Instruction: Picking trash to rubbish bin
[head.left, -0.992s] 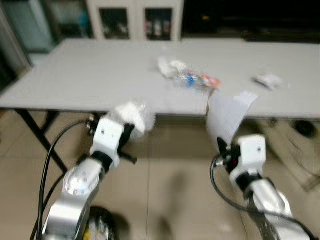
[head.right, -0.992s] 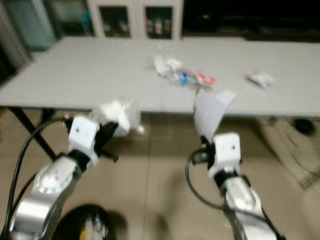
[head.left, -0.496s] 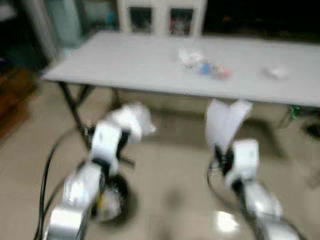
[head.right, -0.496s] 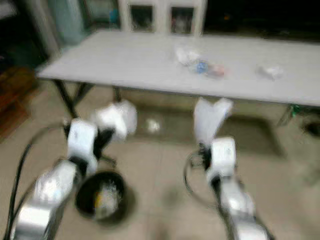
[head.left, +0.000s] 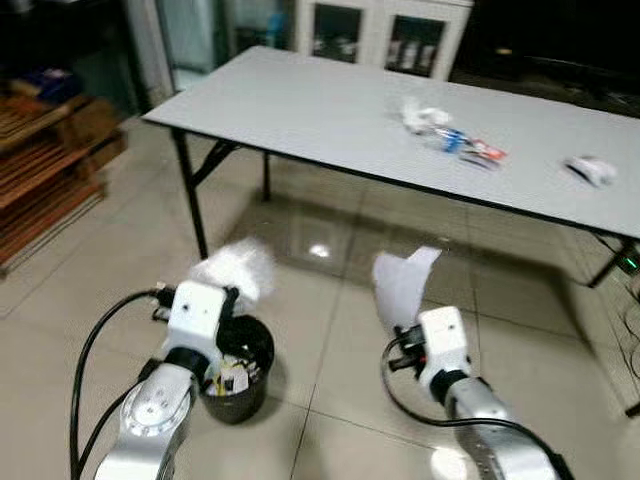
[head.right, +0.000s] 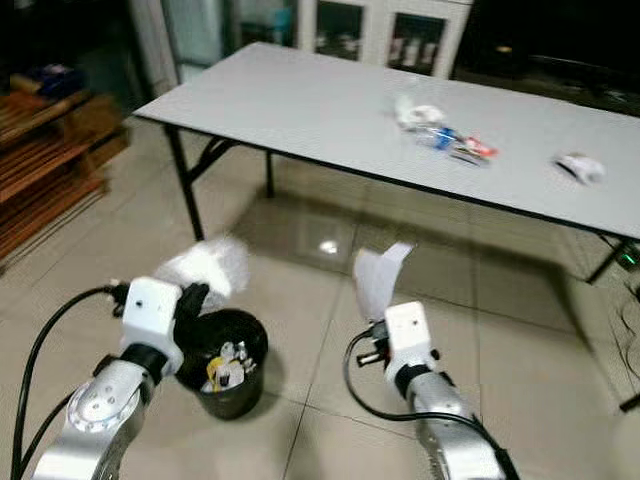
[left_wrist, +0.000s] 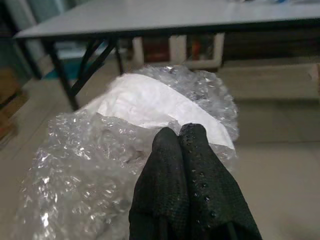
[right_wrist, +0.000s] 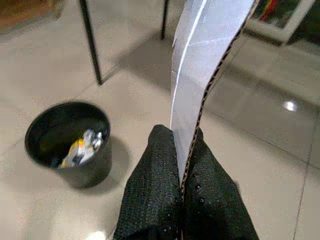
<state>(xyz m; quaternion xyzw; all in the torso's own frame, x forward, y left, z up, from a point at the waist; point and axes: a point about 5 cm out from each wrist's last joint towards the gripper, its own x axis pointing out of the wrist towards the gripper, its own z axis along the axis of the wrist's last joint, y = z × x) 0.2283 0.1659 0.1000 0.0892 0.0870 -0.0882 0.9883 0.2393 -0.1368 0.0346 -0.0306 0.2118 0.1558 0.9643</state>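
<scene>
My left gripper (left_wrist: 181, 134) is shut on a crumpled wad of bubble wrap (head.left: 237, 268), held much higher than the black rubbish bin (head.left: 240, 390) on the tiled floor. The bin holds several scraps. My right gripper (right_wrist: 184, 134) is shut on a bent white card piece (head.left: 397, 282), standing up from its fingers, right of the bin (right_wrist: 70, 142). On the grey table (head.left: 300, 100) behind lie a crushed bottle with wrappers (head.left: 452, 135) and a small white wad (head.left: 590, 170).
The folding table's black legs (head.left: 190, 195) stand behind the bin. Wooden pallets (head.left: 50, 165) are stacked at the far left. Cabinets (head.left: 385, 35) line the back wall. Open tiled floor lies between me and the table.
The camera has backed away from the table and turned down. The bin has come fully into view beside my left gripper. Both grippers still hold their pieces.
</scene>
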